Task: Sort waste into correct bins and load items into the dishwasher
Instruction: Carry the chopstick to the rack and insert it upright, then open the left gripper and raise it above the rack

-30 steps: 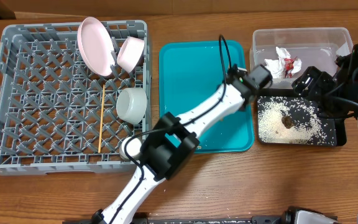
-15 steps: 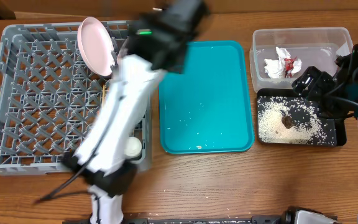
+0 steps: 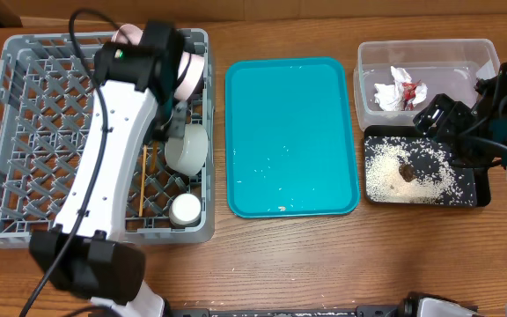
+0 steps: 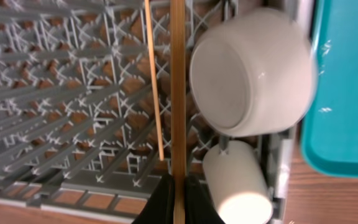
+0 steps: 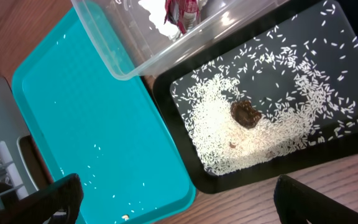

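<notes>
My left gripper (image 4: 178,200) is shut on a wooden chopstick (image 4: 178,93) and holds it over the grey dish rack (image 3: 51,132); in the overhead view the gripper (image 3: 167,128) hangs by the pale bowl (image 3: 187,147). The other chopstick (image 4: 154,81) lies on the rack floor. The bowl (image 4: 250,71) and white cup (image 4: 235,183) sit in the rack; the cup also shows in the overhead view (image 3: 184,209). A pink plate (image 3: 190,75) leans at the back, mostly hidden by my arm. My right gripper (image 5: 185,205) is open and empty near the black tray (image 3: 465,195).
The clear tub (image 3: 429,53) holds the red-and-white wrapper (image 3: 400,91). The black tray (image 5: 291,167) holds the brown lump (image 5: 245,114) and scattered rice. The teal tray (image 3: 289,114), with a few rice grains, lies between the rack and the bins.
My left arm has swung from the teal tray's right side across to the rack, carrying the chopstick. The right arm has not moved.
</notes>
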Controlling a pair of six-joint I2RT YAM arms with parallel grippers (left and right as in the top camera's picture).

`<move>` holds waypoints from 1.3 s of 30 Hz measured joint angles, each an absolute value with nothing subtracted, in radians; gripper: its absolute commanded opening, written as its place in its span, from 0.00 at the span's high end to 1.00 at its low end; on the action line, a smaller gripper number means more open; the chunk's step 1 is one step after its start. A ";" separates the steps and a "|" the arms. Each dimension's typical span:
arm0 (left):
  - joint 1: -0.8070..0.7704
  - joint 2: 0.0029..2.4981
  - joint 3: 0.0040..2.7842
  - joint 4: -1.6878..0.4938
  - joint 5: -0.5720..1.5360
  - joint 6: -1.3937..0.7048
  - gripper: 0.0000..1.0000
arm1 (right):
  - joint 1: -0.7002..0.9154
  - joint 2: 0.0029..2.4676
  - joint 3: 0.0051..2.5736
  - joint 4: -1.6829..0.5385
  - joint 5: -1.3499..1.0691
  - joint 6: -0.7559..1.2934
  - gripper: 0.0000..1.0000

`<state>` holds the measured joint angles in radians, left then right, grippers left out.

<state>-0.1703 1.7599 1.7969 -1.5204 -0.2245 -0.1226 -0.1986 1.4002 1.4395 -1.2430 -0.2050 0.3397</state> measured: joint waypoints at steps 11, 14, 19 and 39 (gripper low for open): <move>-0.076 1.638 1.364 -1.244 -0.201 -0.022 0.96 | -0.199 1.400 1.439 -1.243 -0.205 0.340 0.00; -0.037 1.639 1.299 -1.182 -0.193 -0.004 0.96 | -0.199 1.400 1.439 -1.243 -0.205 0.340 0.00; 0.031 1.639 1.262 -1.086 -0.144 0.038 0.96 | -0.199 1.400 1.439 -1.243 -0.205 0.340 0.00; 0.037 1.639 1.277 -1.066 -0.062 -0.039 0.25 | -0.199 1.400 1.439 -1.243 -0.205 0.340 0.00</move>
